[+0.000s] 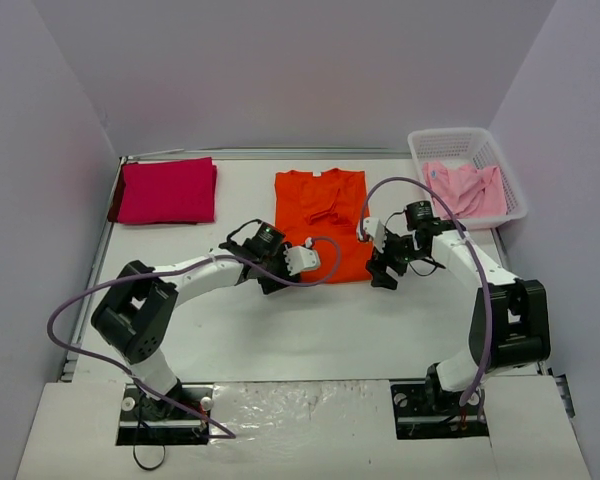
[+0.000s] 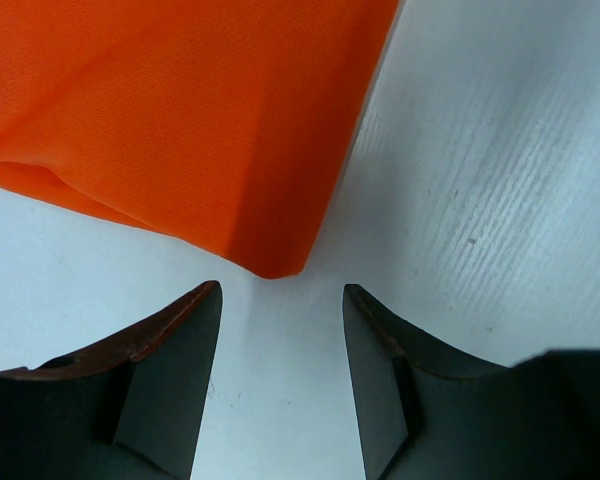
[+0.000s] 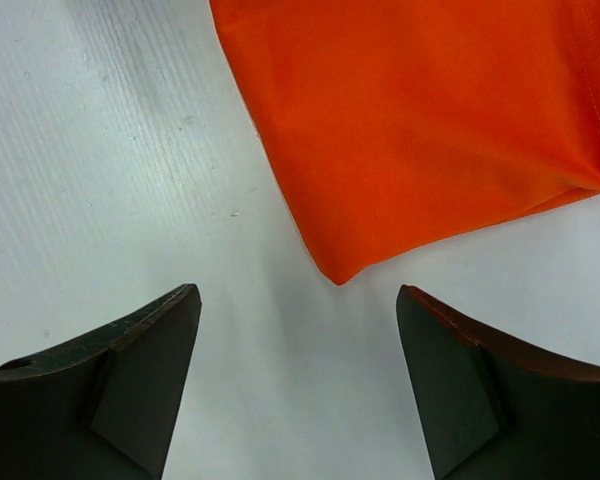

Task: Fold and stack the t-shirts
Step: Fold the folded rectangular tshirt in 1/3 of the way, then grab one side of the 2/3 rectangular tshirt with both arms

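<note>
1. Top view.
   - Basket (image 1: 516, 190): white lattice, at the counter's (image 1: 310, 320) far right corner; holds the crumpled pink shirt (image 1: 467, 188).
   - Magenta shirt (image 1: 167, 190): folded, at the far left corner, close to the left edge.
   - Orange shirt (image 1: 320, 215): flat at mid-counter, collar toward the far edge, well apart from the other two.
   - Left jaws at its near left corner, right jaws at its near right corner.
   - Open room: bare counter between the orange hem and the arm bases.
2. Left wrist.
   - Jaws apart, nothing between them.
   - Orange shirt (image 2: 180, 120): its corner tip lies on the counter (image 2: 500, 180), just ahead of the gap and not touched.
3. Right wrist.
   - Jaws wide apart, nothing between them.
   - Orange shirt (image 3: 430, 120): its corner points into the gap, just short of the tips; bare counter (image 3: 110, 150) to the left.
</note>
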